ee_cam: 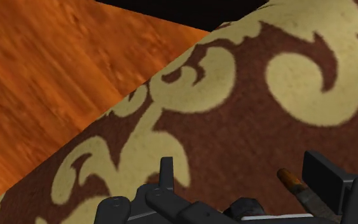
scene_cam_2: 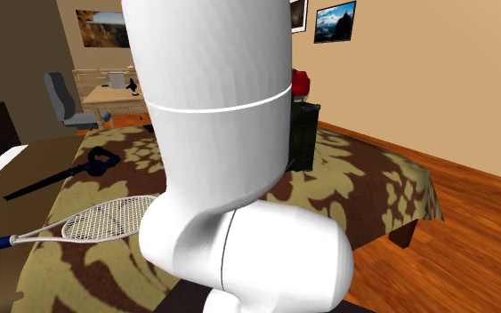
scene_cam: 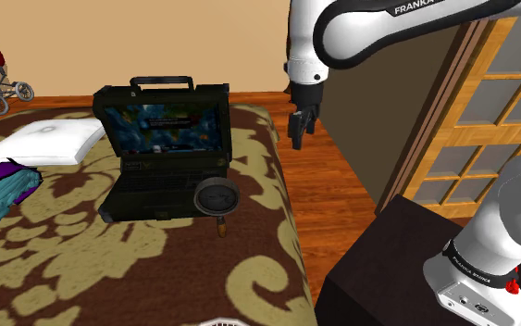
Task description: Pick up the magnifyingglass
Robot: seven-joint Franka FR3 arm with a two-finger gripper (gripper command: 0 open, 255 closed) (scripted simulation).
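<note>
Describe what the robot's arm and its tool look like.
A white arm of smooth rounded links with dark joint bands, one lettered FRANKA in white; near the base, a black lettered ring and a small red mark. It ends in an all-black two-finger tool.

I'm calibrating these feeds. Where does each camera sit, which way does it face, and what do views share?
Shoulder view: beside and behind the stand, looking down over the bed at the laptop and magnifying glass; arm and gripper show.
Second exterior view: close behind the arm, facing across the bed toward a desk; a white arm link stands mid-picture.
Wrist view: on the wrist, looking down at the bed's edge and wood floor; the open gripper shows.
Shared: the bed in all; the magnifying glass in shoulder and wrist views.
</note>
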